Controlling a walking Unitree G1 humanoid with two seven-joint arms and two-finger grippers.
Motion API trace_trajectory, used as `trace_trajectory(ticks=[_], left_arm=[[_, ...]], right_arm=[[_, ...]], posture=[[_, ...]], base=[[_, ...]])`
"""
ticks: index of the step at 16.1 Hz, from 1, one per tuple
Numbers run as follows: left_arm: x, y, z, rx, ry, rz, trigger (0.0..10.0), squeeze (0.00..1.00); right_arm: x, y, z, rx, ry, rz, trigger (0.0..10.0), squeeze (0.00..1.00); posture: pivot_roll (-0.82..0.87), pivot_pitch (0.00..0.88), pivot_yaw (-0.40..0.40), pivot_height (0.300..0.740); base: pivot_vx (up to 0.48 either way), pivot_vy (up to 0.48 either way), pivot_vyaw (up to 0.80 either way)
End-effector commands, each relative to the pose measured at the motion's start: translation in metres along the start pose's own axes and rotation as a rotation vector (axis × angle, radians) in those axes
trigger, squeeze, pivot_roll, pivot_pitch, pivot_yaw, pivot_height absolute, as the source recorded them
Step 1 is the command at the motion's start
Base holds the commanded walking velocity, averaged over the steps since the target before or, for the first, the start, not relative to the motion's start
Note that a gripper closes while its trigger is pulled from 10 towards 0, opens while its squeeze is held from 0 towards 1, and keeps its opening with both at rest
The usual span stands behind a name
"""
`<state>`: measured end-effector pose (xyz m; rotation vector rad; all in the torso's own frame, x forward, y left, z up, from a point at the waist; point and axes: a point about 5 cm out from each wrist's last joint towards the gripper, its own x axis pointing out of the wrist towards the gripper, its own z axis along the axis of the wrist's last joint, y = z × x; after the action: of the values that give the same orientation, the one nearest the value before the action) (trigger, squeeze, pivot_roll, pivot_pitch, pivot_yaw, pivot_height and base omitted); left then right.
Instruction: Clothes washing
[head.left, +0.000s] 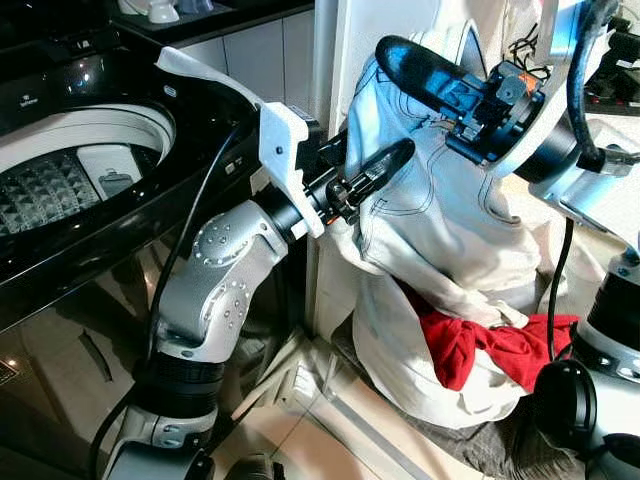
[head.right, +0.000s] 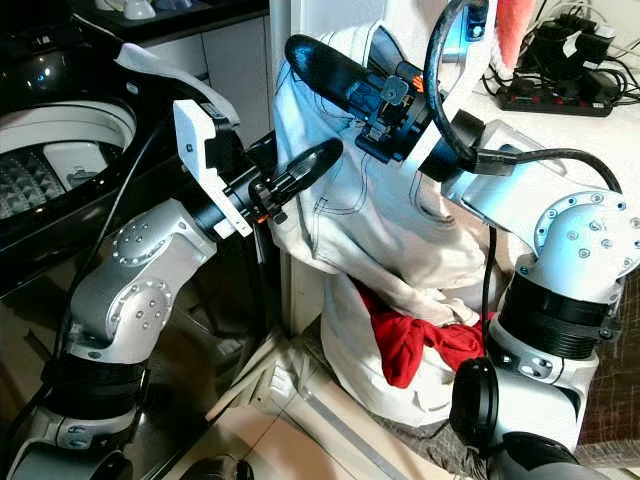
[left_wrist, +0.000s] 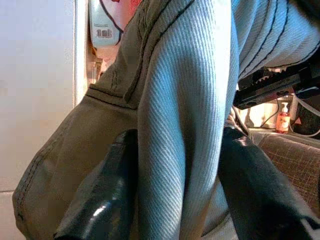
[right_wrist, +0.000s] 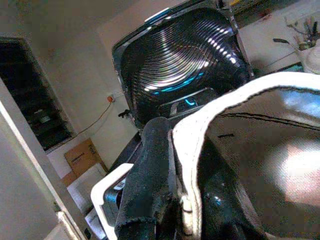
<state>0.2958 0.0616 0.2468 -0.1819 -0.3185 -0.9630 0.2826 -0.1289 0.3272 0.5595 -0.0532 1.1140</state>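
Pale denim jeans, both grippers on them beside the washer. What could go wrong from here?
1. The pale blue denim jeans drape down onto the red garment in the white laundry bag; lifting may drag the red piece out.
2. The left gripper is still open around just one fold, so the heavy cloth may slip free.
3. The right gripper holds the waistband high; the hanging legs might catch the black top-loading washer's rim on the swing across.

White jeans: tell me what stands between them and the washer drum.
The washer's front and rim, and the left arm. The white jeans hang pinched by the right gripper only, with the left gripper still open around the cloth, lifted above the laundry pile with the red garment. The washer drum lies open to the robot's left, its lid raised.
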Motion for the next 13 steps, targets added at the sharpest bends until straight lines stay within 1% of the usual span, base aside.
trace_trajectory(ticks=[1, 12, 13], left_arm=[[0.0005, 0.0, -0.0049, -0.011, 0.033, -0.004, 0.0, 0.0], [-0.0016, 0.0014, -0.0069, -0.005, 0.054, 0.0, 0.0, 0.0], [-0.0016, 0.0023, -0.0068, -0.001, 0.053, 0.007, 0.0, 0.0]], right_arm=[[0.0028, 0.0111, 0.0033, -0.025, -0.025, 0.06, 0.0, 0.0], [0.0013, 0.0071, 0.0052, -0.032, -0.04, 0.012, 0.0, 0.0], [0.0007, 0.006, 0.0059, -0.035, -0.042, -0.002, 5.2, 0.37]], posture=[[0.05, 0.0, 0.003, 0.74], [0.05, 0.0, 0.003, 0.74], [0.05, 0.0, -0.002, 0.74]], base=[[0.0, 0.0, 0.0], [0.0, 0.0, 0.0], [0.0, 0.0, 0.0]])
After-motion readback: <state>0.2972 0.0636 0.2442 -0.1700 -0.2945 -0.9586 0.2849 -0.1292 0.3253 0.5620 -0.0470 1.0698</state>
